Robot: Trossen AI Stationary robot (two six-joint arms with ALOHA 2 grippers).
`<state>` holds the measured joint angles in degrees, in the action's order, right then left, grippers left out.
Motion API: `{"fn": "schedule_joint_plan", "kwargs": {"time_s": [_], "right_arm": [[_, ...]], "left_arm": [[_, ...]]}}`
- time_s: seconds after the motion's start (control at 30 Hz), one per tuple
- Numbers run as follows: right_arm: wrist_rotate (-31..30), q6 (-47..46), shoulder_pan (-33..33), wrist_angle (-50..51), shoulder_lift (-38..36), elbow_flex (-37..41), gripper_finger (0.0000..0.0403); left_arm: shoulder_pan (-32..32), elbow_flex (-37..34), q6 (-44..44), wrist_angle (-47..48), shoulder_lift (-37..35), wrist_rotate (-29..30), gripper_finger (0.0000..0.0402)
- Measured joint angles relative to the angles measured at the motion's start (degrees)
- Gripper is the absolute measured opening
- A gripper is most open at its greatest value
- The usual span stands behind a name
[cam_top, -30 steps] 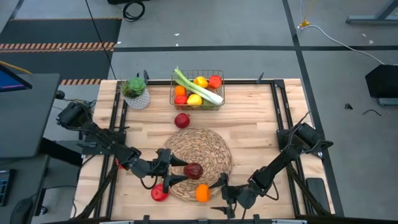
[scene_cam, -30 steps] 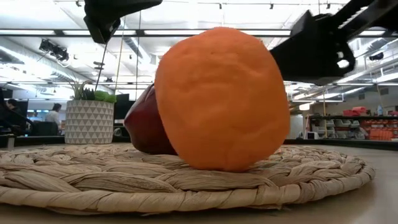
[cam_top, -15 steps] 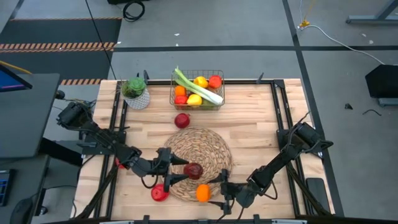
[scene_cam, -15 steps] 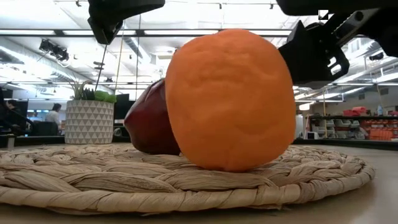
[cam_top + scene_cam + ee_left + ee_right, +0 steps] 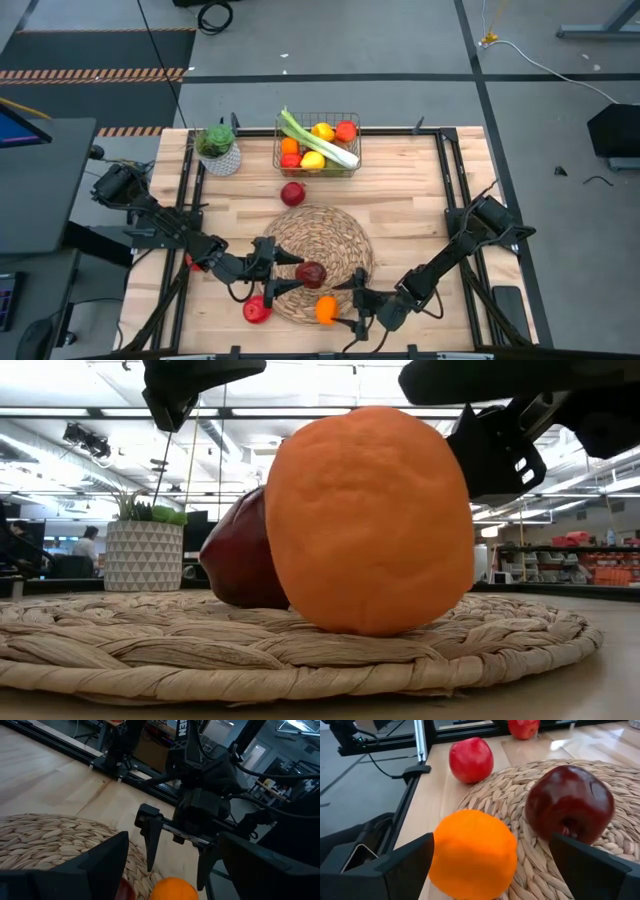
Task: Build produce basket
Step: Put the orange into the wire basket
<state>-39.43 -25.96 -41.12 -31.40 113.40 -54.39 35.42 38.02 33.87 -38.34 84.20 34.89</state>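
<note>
An orange sits on the near edge of a round woven mat, with a dark red apple just behind it on the mat. My right gripper is open, level with the mat, its fingers to either side of the orange on its right. My left gripper is open beside the dark apple's left, touching nothing. The wire basket at the far edge holds a leek, oranges, lemons and apples. My right gripper comes at the orange level from the table's right, fingers spread wider than the fruit. One finger stands close against the orange's side; I cannot tell whether it touches. The orange rests on the mat.
A red apple lies on the wood near the mat's near left edge. Another red apple lies between mat and basket. A white pot with a plant stands at the far left. Black rails run along the table's sides.
My right gripper has rolled and swung a little toward the orange, staying open. The orange has shifted slightly toward the table's right on the mat, then stayed put.
</note>
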Motion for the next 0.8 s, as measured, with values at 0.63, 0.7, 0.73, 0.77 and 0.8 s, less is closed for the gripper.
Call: {"fn": "schedule_joint_plan", "kwargs": {"time_s": [0.63, 0.7, 0.73, 0.77, 0.8], "right_arm": [[3.16, -0.04, -0.09, -1.36, 0.0, 0.02, 0.04], [3.61, -0.01, -0.11, -2.87, 0.82, 0.01, 0.04], [3.9, 0.25, -0.11, -3.82, 1.54, 0.01, 0.04], [4.16, 0.45, -0.1, -5.74, 2.65, 0.0, 0.04], [4.81, 0.64, -0.05, -7.59, 3.96, -0.16, 0.04]], "left_arm": [[0.0, 0.0, 0.08, 0.03, -0.09, 0.0, 0.0314], [0.0, 0.0, 0.07, 0.03, -0.09, 0.0, 0.0314], [0.0, 0.0, 0.07, 0.05, -0.09, -0.02, 0.0314], [0.0, 0.0, 0.09, 0.07, -0.09, 0.0, 0.0314], [0.0, 0.0, 0.09, 0.07, -0.09, -0.02, 0.0314]]}}
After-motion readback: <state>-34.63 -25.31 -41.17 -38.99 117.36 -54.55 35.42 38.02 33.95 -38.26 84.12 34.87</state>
